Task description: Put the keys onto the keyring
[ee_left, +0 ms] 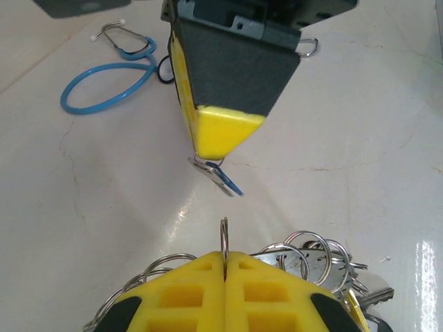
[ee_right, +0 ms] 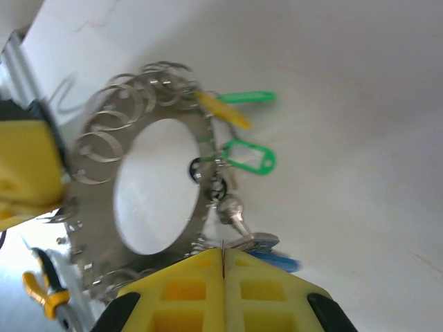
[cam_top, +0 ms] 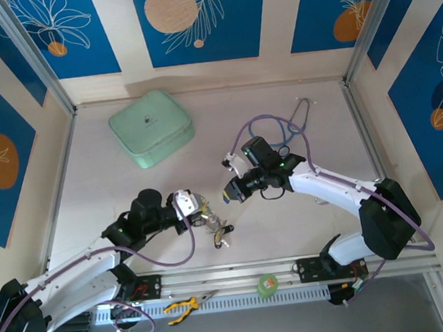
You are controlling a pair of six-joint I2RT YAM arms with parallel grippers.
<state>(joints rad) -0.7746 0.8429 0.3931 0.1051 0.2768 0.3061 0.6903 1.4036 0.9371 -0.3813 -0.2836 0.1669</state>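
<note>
risk 1: the blue-tagged key (ee_left: pixel 220 178) is being pinched by only a small part, at the very tip of the right tool (ee_left: pixel 211 142). if its hole is being pushed against a stiff loop, the key could be twisted in the pads and dropped onto the desk (ee_left: pixel 360 124).

risk 2: the keyring (ee_right: pixel 93 187) is being gripped through one thin wire loop, seen standing up out of the seam of the left tool (ee_left: pixel 225 261). the ring could be swung about that loop, and the target would be taken off line.

risk 3: the loops along the rim are being crowded together, with green tags (ee_right: pixel 248 158) and a yellow tag (ee_right: pixel 223 111) hanging at upper centre of the right wrist view. a wrong loop or a tag could be snagged.

tools: the left tool's pads are being pressed together with no gap, gripping the keyring by that loop. the right tool's pads are likewise being pressed to a bare seam, gripping the key, whose blue tag is showing just right of them. the tools are being pointed tip to tip at lower centre of the top view. the key is being held near the upright loop but apart from it. whether the keyring is being lifted off the desk cannot be told.
</note>
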